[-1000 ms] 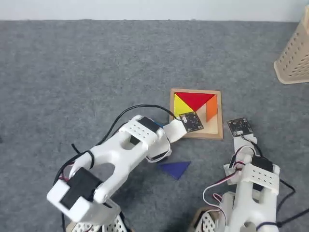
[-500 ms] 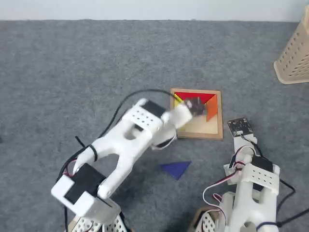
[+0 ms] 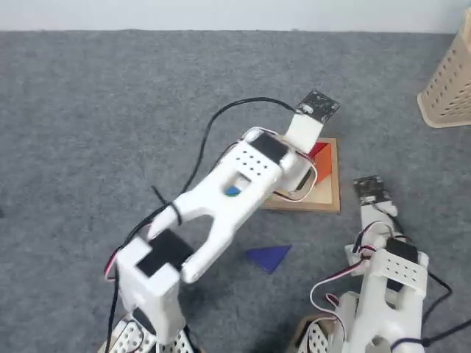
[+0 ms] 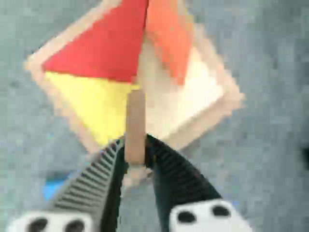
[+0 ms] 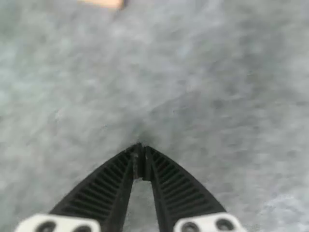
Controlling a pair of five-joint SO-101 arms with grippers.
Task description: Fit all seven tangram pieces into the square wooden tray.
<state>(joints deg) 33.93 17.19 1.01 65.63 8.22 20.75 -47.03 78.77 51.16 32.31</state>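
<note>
The white left arm (image 3: pixel 243 184) stretches over the left part of the square wooden tray (image 3: pixel 335 200), its gripper (image 4: pixel 135 144) pinching a thin tan wooden piece (image 4: pixel 135 111). Bare tray floor (image 4: pixel 205 92) lies beside the orange piece (image 4: pixel 166 43). A flat blue triangle (image 3: pixel 268 257) lies nearer, between both arms. Wide grey carpet (image 3: pixel 88 110) gives room left and far.

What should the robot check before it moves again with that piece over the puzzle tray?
1. Left gripper grips the tan piece: ok, clamped on it.
2. Piece above the tray: ok.
3. Free space in tray: ok, bare wood beside the orange piece.
4. Piece matches that space: cannot tell, seen edge-on.
5. Right gripper out of the way: ok, shut over carpet.
6. Blue triangle in tray: not ok, lying on the carpet.
</note>
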